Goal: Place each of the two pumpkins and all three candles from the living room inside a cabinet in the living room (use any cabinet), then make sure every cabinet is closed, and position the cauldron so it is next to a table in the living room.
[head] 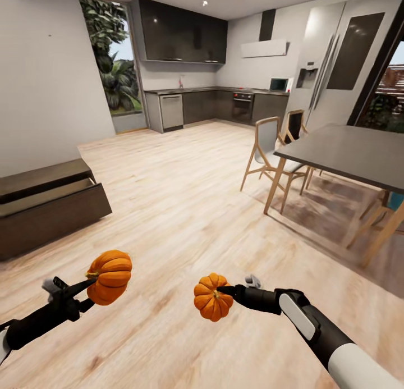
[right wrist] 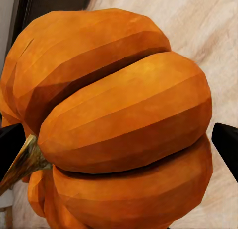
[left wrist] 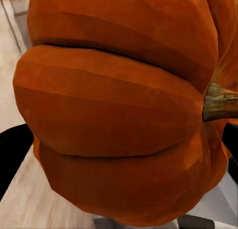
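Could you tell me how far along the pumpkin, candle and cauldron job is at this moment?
Nothing looks finished yet. In hand: the left gripper holds one pumpkin and the right gripper holds the other pumpkin, both above the wood floor. The cabinet at the left wall has its drawer open, with no pumpkin visible in it. Left: stow both pumpkins, then the candles, close the cabinet and place the cauldron.

I observed a dark dining table at the right of the head view, with pale wooden chairs drawn up beside it on the light wood floor. I noted a dark kitchen run along the far wall, with a steel dishwasher, a built-in oven and a tall refrigerator.
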